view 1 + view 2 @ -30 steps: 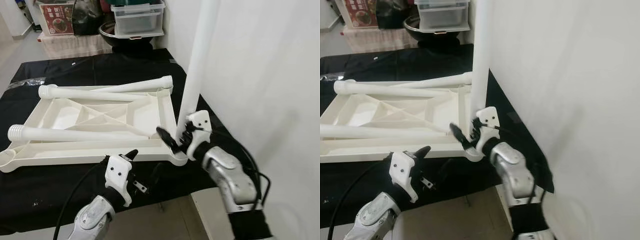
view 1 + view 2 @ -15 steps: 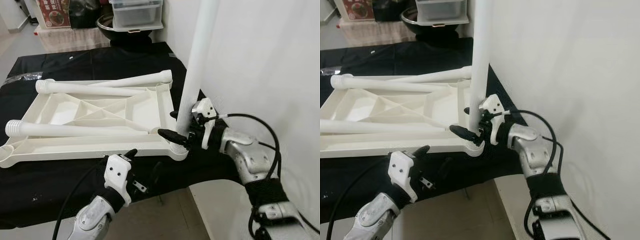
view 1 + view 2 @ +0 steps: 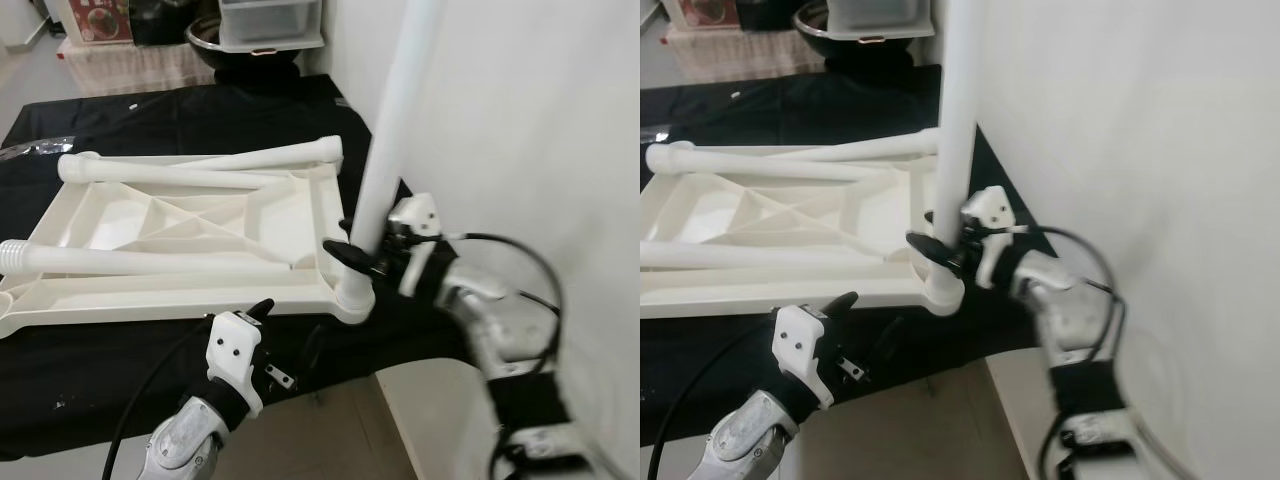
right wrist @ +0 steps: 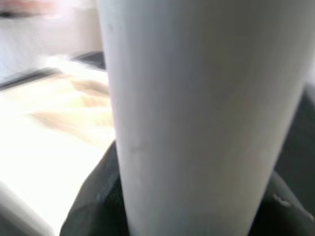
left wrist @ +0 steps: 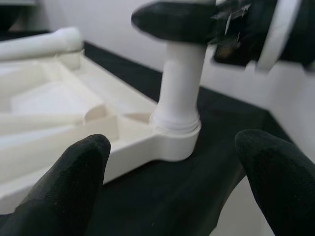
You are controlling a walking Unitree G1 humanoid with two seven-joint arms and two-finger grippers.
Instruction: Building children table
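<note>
A: Head views. What is the state of the assembly?

B: The white tabletop (image 3: 190,250) lies upside down on the black-covered bench (image 3: 180,120). One upright leg (image 3: 385,170) stands in the near right corner socket (image 3: 355,295). The right gripper (image 3: 362,255) has its fingers closed around that leg just above the socket. Three loose legs (image 3: 180,175) lie across the tabletop.

A: And the left wrist view?

B: The left gripper (image 5: 172,172) hovers off the bench edge with its fingers (image 5: 74,172) spread wide, holding nothing. The socket collar (image 5: 175,129) sits between them in the distance.

A: Right wrist view?

B: The leg shaft (image 4: 197,113) crosses the frame at close range. The rest is blurred.

A: How should the step be carried out?

B: Judgement: keep the leg vertical and turn or press it along its own axis until the collar seats flush. Side load risks tipping the tabletop, so the free gripper may brace the rim.

A: What cannot be verified?

B: The leg's top is cut off by the frame. Whether the threads are fully home inside the socket is hidden. The right forearm is motion-blurred.
</note>
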